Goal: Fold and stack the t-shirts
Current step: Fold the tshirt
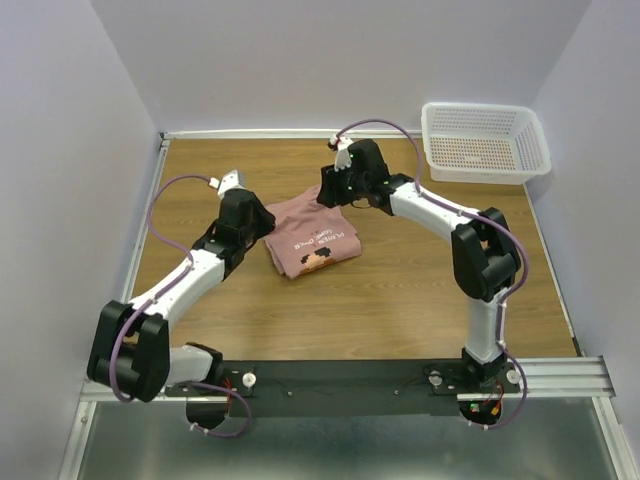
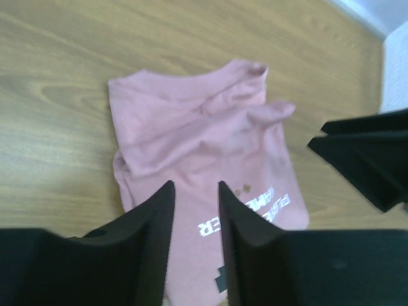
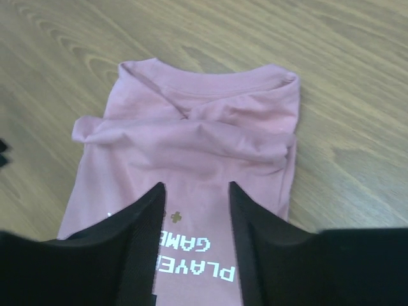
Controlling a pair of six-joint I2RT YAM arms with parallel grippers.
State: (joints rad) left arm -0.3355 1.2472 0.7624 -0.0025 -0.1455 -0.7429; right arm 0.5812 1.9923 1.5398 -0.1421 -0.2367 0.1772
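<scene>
Pink cotton, the shirt (image 1: 310, 237) lies folded into a compact oblong near the middle of the wooden desk (image 1: 400, 300), a little toward the left edge. It lies at a slight angle to the edges. Its collar end points to the far edge, and its print (image 1: 315, 260) faces up at the end nearer the arms. The print is white blocky lettering above a small dark figure. A soft ridge of cloth runs across the upper half, and the layers there are rumpled, not flat.

At the shirt's left side is the left gripper (image 1: 265, 228). Its wrist view shows the fingers (image 2: 156, 223) parted by a narrow gap with nothing between them but the shirt lying below. The right gripper (image 1: 326, 195) is at the shirt's far end, over the collar side. Its fingers (image 3: 146, 223) are also set a modest way apart and grasp nothing, and the lettering shows through the gap. Neither pair of fingertips touches the cloth.

The left wrist camera also catches the right gripper as a dark shape at the right of its view, just past the shirt's edge.

A white mesh basket (image 1: 480, 108) sits in the far right corner of the desk, well apart from the shirt.
</scene>
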